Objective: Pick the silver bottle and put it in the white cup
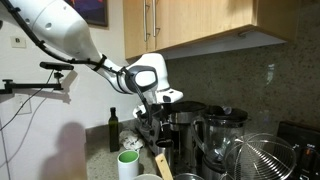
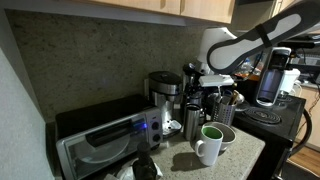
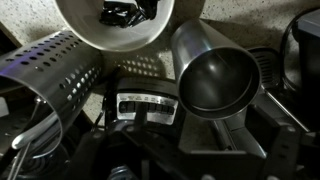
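Observation:
The silver bottle (image 3: 215,75) fills the upper right of the wrist view, a brushed metal cylinder with a dark open mouth facing the camera. In an exterior view it stands on the counter (image 2: 190,122) below my gripper (image 2: 198,100). The gripper (image 1: 152,116) hangs above it, and its dark fingers (image 3: 195,150) sit apart with nothing between them. The white cup (image 1: 128,163) with a green inside stands at the counter's front, apart from the gripper. It also shows in an exterior view (image 2: 210,147).
A dark glass bottle (image 1: 113,130), the coffee maker (image 2: 165,95), a blender (image 1: 225,135) and a wire basket (image 1: 275,158) crowd the counter. A perforated metal holder (image 3: 50,80) stands beside the silver bottle. A toaster oven (image 2: 100,148) sits nearby. Cabinets hang overhead.

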`<action>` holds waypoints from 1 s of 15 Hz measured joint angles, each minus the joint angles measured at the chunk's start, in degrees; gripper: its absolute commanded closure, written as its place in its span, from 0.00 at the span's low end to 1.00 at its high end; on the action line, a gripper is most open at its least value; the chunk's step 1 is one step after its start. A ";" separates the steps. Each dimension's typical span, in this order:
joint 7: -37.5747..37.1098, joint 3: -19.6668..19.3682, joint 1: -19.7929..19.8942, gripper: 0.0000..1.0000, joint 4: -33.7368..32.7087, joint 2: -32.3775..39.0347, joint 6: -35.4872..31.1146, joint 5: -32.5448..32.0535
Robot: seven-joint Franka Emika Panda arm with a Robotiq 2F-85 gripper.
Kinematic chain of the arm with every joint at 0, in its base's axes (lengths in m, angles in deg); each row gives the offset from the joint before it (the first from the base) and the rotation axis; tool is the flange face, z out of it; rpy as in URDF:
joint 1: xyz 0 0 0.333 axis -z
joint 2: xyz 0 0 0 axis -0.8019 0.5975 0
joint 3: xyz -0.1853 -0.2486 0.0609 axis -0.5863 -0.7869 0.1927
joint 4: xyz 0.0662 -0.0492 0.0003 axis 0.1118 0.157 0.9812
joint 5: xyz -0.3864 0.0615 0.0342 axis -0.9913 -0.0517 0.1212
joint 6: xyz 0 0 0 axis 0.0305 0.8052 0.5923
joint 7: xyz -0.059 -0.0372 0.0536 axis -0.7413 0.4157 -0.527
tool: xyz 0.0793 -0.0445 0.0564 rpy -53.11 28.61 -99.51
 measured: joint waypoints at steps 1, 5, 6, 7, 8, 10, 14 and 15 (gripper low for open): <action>0.00 0.00 -0.05 0.00 -0.01 0.02 0.00 0.00; -0.03 0.00 -0.15 0.00 -0.01 0.67 0.00 -0.02; -0.03 -0.01 -0.15 0.00 -0.01 0.99 0.00 -0.03; -0.04 -0.03 -0.15 0.00 0.01 1.36 0.00 -0.04; -0.05 -0.07 -0.15 0.00 0.05 1.79 0.00 -0.04; -0.05 -0.17 -0.15 0.00 0.19 2.73 0.00 -0.04; -0.05 -0.51 -0.13 0.11 0.27 4.18 0.00 -0.08; -0.05 -0.67 -0.14 0.26 0.35 4.35 0.01 -0.15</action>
